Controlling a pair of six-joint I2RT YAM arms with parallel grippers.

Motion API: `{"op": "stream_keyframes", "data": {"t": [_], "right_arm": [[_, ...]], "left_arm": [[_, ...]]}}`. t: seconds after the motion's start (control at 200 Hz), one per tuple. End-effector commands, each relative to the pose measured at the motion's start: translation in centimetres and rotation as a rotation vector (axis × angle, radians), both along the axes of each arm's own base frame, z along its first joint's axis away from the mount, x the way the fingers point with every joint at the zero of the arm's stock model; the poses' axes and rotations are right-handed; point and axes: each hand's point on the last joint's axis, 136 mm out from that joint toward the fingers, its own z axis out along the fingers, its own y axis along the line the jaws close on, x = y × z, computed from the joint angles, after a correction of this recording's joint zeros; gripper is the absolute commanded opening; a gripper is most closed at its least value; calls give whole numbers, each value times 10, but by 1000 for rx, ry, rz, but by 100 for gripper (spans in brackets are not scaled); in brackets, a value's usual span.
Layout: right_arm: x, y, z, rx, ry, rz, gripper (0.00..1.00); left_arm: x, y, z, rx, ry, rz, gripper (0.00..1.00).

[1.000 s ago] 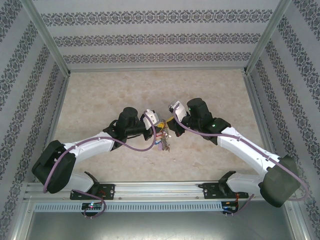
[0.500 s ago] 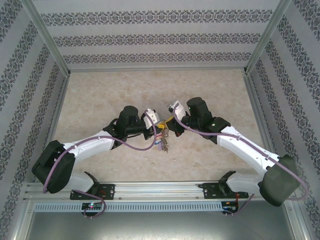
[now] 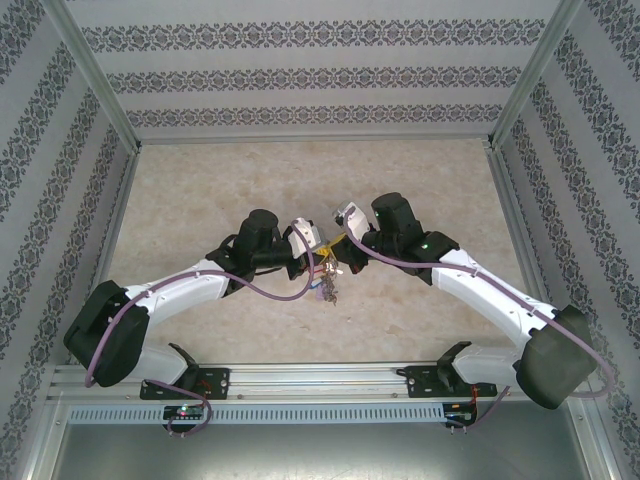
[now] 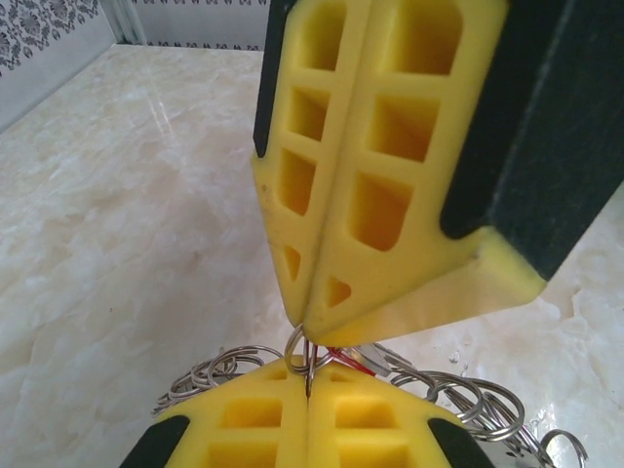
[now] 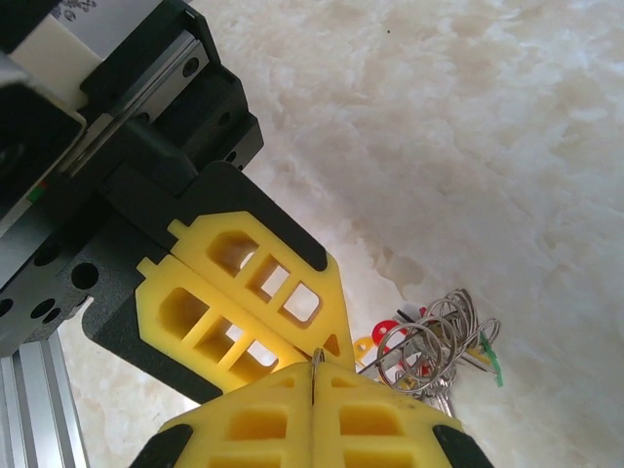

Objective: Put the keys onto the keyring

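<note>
In the last second my arms have crept slightly closer at frame centre. My left tool and right tool now meet tip to tip, each pressed together on one thin loop. The keyring bunches just below them. Threading looks under way, not finished.

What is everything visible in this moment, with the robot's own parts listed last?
keyring: one, grey metal, pinched between the two grippers, mid-table
small rings and tags: a bunch, silver with red, yellow and green tags, on the keyring
table: one, beige marble, under everything
walls: three, patterned grey-white, around the table
rail: one, aluminium, near edge
left gripper: one, yellow fingers, shut on the keyring's wire
right gripper: one, yellow fingers, shut, tip to tip with the left
</note>
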Motion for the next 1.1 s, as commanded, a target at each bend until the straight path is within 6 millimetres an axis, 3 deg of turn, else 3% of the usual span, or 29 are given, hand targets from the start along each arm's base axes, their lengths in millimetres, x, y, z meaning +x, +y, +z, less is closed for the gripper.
{"op": "stream_keyframes", "data": {"t": [0.0, 0.17, 0.355, 0.634, 0.904, 1.094], "right_arm": [[-5, 8, 16, 32, -14, 51, 0], [-7, 5, 4, -12, 39, 52, 10], [-7, 6, 2, -14, 54, 56, 16], [-7, 7, -2, -30, 66, 62, 17], [-1, 13, -1, -24, 74, 63, 16], [2, 9, -5, -45, 65, 42, 2]], "left_arm": [[0, -5, 15, -14, -38, -25, 0], [0, -5, 18, -18, -50, -24, 0], [0, -5, 21, -19, -59, -25, 0], [0, -5, 22, -21, -62, -25, 0], [1, -5, 22, -21, -64, -24, 0], [2, -5, 24, -26, -73, -19, 0]]}}
